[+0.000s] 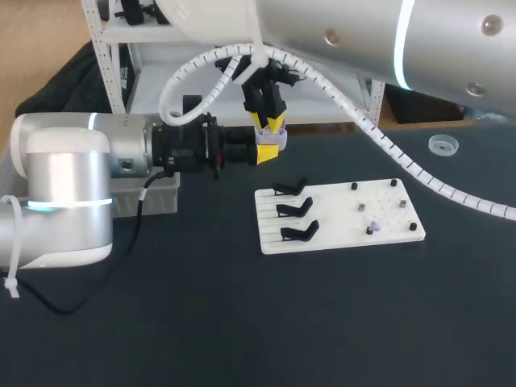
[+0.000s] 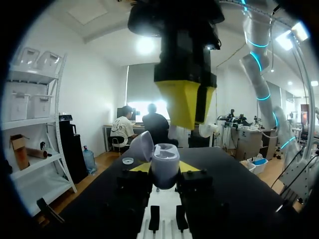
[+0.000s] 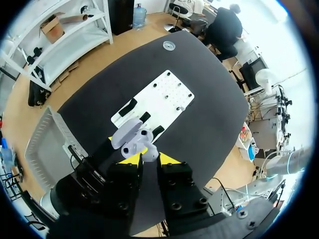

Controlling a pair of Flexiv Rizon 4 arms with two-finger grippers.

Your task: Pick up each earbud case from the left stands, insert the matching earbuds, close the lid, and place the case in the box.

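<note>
My left gripper [image 1: 268,153], reaching in level from the left, is shut on an open lavender earbud case [image 2: 165,166], lid [image 2: 142,145] tilted back. My right gripper [image 1: 270,122] points straight down just above the case [image 1: 272,138]. It is shut on a small pale earbud [image 3: 150,156] held between its yellow tips, right over the case's open body [image 3: 130,141]. On the white board [image 1: 339,234], three black stands [image 1: 293,210] hold nothing. One small earbud sits among the pegs on the board's right half.
A grey box [image 1: 153,196] stands at the table's left, partly behind my left arm. A small clear round lid [image 1: 442,145] lies at the back right. The right arm's white spiral cable [image 1: 387,145] hangs across above the board.
</note>
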